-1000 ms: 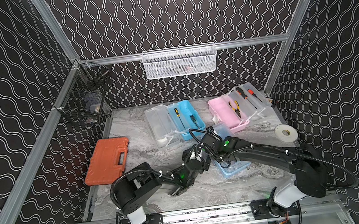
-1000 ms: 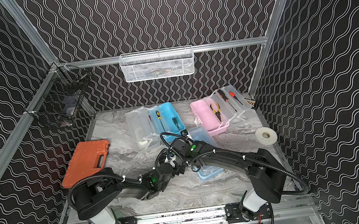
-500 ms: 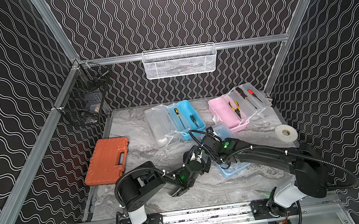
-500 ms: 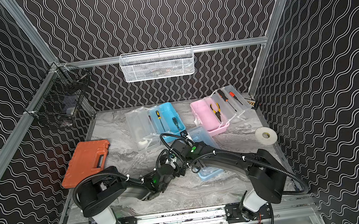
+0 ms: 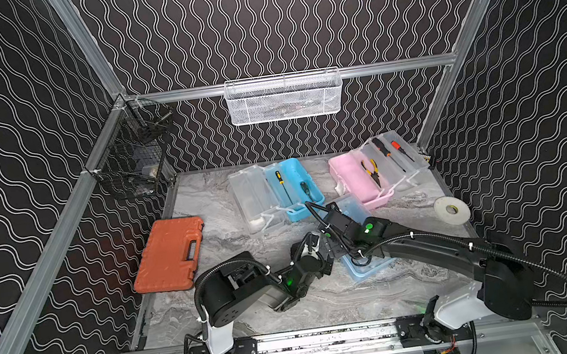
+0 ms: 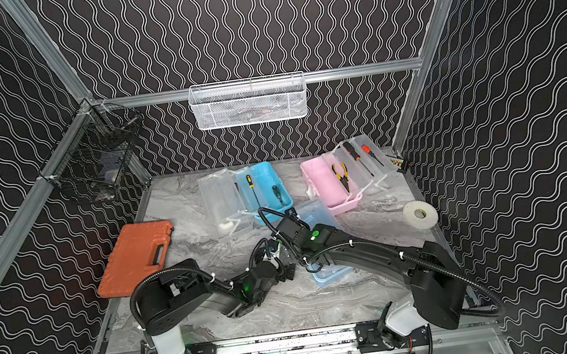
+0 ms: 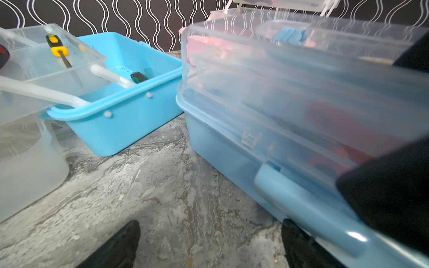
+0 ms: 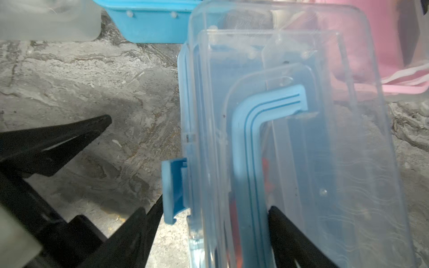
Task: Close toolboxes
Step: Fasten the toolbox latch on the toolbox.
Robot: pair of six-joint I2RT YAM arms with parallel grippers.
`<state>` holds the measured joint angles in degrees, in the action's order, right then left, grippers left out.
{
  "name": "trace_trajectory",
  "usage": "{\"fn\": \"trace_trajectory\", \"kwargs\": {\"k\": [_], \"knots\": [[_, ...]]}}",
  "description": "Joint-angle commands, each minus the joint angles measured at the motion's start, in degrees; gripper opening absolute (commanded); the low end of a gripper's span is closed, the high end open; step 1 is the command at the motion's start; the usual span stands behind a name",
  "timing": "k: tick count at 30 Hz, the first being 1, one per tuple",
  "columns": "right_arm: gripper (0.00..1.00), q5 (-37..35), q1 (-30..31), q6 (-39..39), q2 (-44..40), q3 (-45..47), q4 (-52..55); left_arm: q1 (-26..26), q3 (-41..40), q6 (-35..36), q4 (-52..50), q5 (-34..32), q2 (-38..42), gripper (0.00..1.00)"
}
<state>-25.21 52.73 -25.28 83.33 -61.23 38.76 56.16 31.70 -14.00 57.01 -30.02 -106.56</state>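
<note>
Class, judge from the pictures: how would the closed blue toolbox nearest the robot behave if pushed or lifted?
The closed blue toolbox probably slides rather than tips: it sits low on the smooth table. Its thin clear lid likely flexes. The latch looks unfastened, so lifting by the lid may open it.

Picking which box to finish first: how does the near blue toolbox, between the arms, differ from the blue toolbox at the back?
The near blue toolbox has its clear lid down over the base; the back blue toolbox lies folded open, lid beside its base. The back one's screwdrivers lie exposed; the near one's contents show only dimly through the lid. Both have light-blue bases and clear lids.
</note>
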Motion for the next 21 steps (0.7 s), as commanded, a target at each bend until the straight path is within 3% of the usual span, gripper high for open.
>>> {"fn": "trace_trajectory", "kwargs": {"k": [1, 11, 16, 21], "knots": [[0.82, 2.04, 0.18, -1.98, -1.69, -1.29, 3.18, 0.00, 0.20, 0.17, 1.31, -0.51, 1.64, 0.99], [0.84, -7.54, -1.22, -3.26, -5.24, -3.28, 7.89, 0.00, 0.05, 1.43, -0.54, -0.60, 4.69, 0.99], [0.88, -6.03, -5.60, -3.16, -7.41, -2.61, 7.09, 0.00, 0.45, 1.62, -0.64, -0.08, 4.35, 0.99], [0.92, -0.22, -12.39, -2.10, -9.35, 0.13, 4.80, 0.00, 1.20, 1.02, -0.16, 0.38, 2.87, 0.99]]}}
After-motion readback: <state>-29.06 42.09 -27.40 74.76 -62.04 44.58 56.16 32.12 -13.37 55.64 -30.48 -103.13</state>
